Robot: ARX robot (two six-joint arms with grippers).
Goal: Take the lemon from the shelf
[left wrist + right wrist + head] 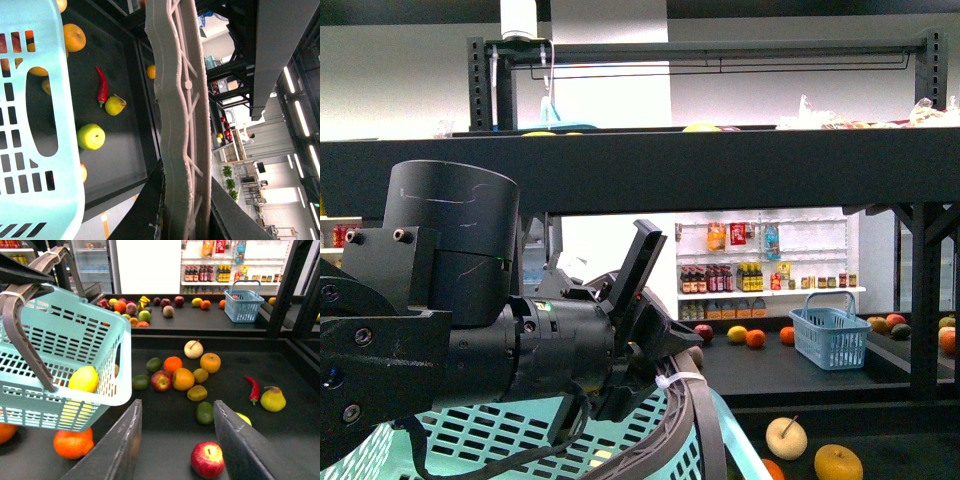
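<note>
apparently the lemon already lay inside the basket, seen through a gap in its side. the left gripper clamped the basket's handle, so it was the nearer arm; the right gripper, beside the basket over the shelf, gaped wide and empty. the basket hid the lemon's long axis.

The front view looks straight ahead from the robot's body, under a tier of the shelf, with the left arm very near the lens. The left wrist view is turned sideways, very close to the turquoise basket, facing the fruit tier. The right wrist view looks forward and down past the right gripper. All three share this basket; both wrist views share the red chili.
</note>
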